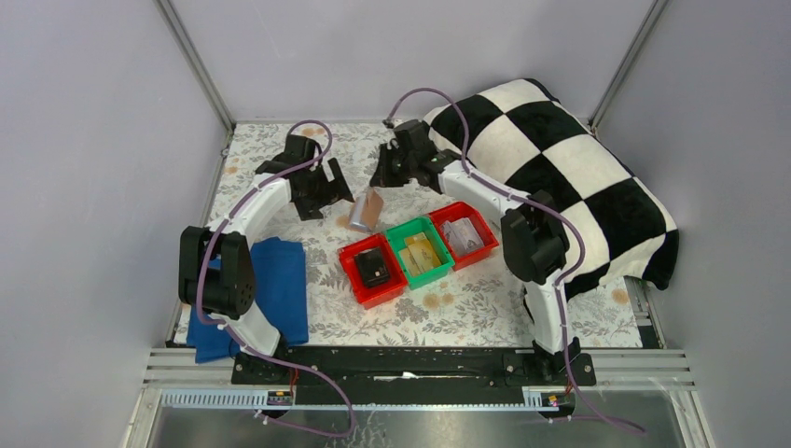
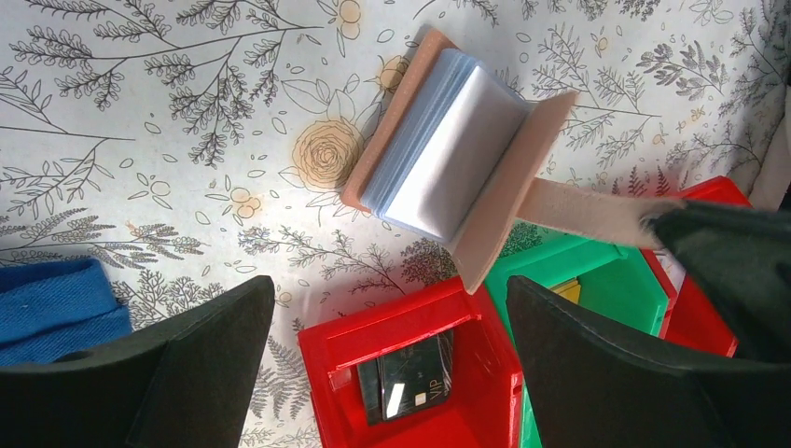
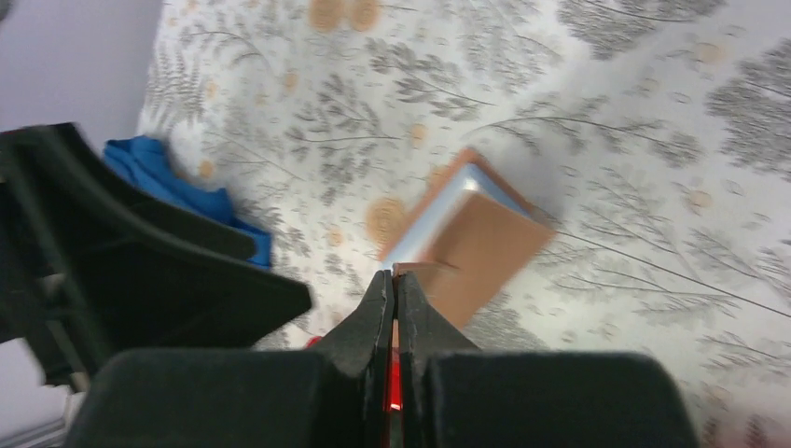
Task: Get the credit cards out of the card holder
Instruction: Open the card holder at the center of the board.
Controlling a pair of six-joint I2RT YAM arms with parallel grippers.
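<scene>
So, little was done — your right tool [image 3: 393,280] pinched the card holder [image 2: 508,187] by its strap [image 2: 588,210] over the counter [image 2: 140,112], credit cards [image 2: 448,149] stacked inside; your left tool [image 2: 387,297] hung open, empty.

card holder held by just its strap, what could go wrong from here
1. The right pincer pinches only the thin strap of the card holder; the strap could slip free and the holder could fall shut.
2. The credit cards sit in a neat stack of sleeves; a pull by the open left pincer may drag several out at once.
</scene>
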